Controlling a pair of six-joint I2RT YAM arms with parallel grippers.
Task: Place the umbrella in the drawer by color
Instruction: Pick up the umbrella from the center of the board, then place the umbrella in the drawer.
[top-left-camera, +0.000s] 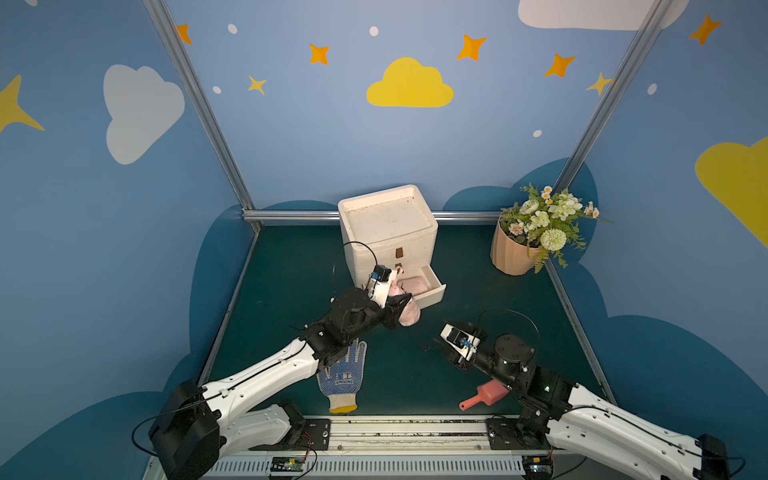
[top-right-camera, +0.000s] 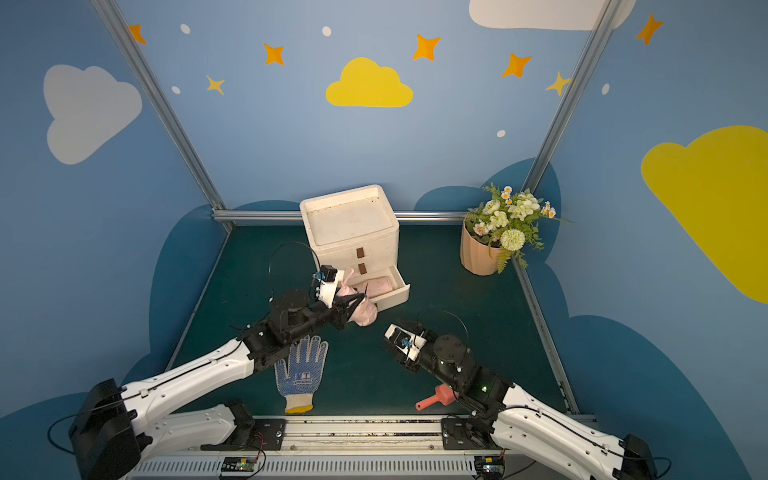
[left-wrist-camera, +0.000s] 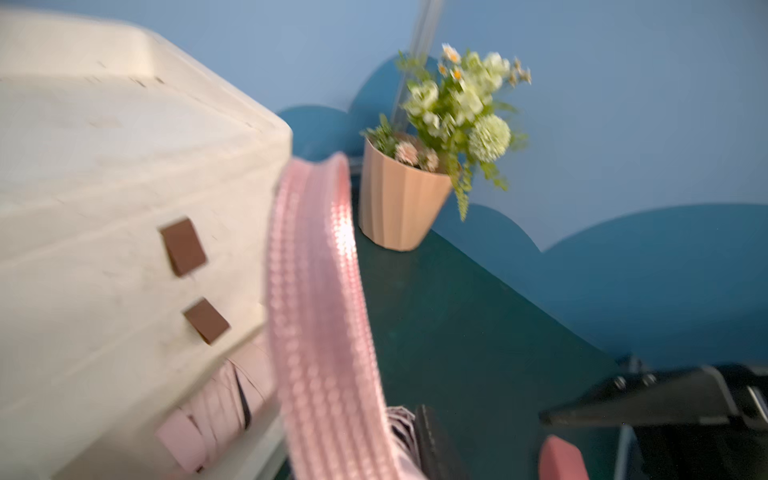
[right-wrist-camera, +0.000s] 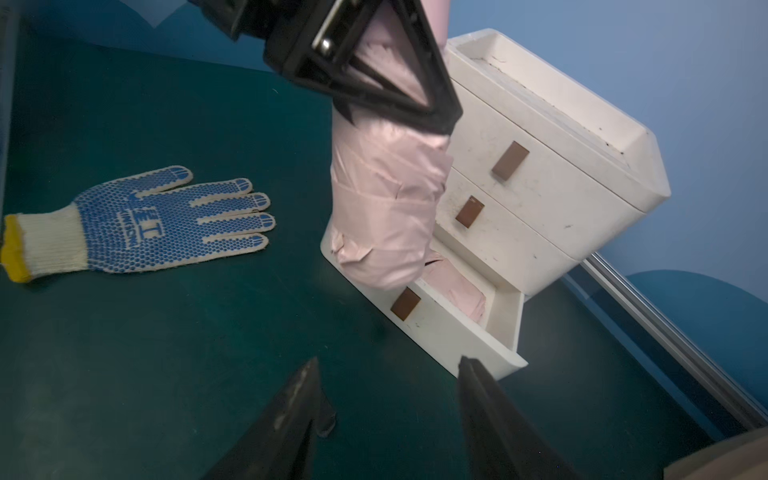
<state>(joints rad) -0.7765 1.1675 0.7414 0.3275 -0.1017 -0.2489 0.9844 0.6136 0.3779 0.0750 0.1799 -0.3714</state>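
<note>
Above the front of the open bottom drawer, your left gripper is clamped on the pink umbrella, which hangs end-down; whether it touches the drawer you cannot tell. A second pink bundle lies inside. Your right gripper hovers nearby over the mat, jaws apart and empty. A glove lies flat on the mat, apart from the drawer.

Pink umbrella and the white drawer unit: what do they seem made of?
The pink umbrella: thin fabric, faint satin sheen, soft creases and folds. The drawer unit: rigid, matte off-white, scuffed, thick rounded walls; moulded plastic or dense foam, I cannot tell which. Its brown tabs: flat, matte, perhaps leather or wood.
</note>
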